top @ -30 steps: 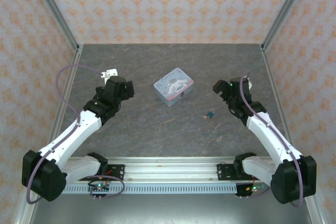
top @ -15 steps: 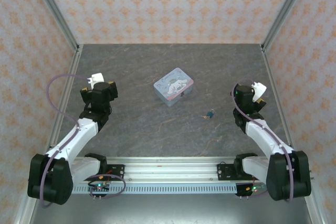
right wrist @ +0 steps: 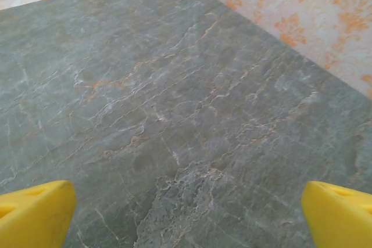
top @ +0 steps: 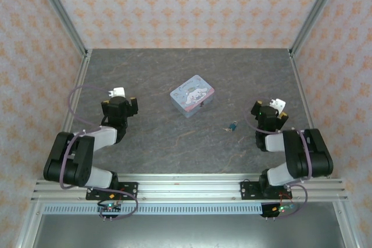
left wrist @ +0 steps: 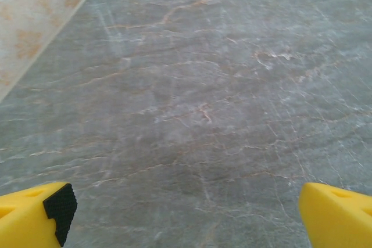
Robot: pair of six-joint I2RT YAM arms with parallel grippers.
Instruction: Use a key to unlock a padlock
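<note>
The tiny teal padlock (top: 233,125) lies on the grey stone table right of centre. A pale speck touching its left side looks like the key (top: 226,128); it is too small to tell whether it sits in the lock. My left gripper (top: 120,103) hangs over the left part of the table, far from both, open, its yellow fingertips (left wrist: 35,213) wide apart over bare stone (left wrist: 186,219). My right gripper (top: 268,109) is a short way right of the padlock, also open (right wrist: 187,216) with nothing between its fingertips (right wrist: 340,213).
A pink-and-blue cartoon-printed box (top: 192,96) stands at the table's centre, up and left of the padlock. Patterned walls (top: 186,4) and metal frame posts close in the back and both sides. Both arms are folded close to the rail (top: 186,187) at the near edge.
Both arms have folded back toward their bases, and each gripper has swung outward and slightly nearer. The padlock, key and box have not moved. Both grippers stayed open.
</note>
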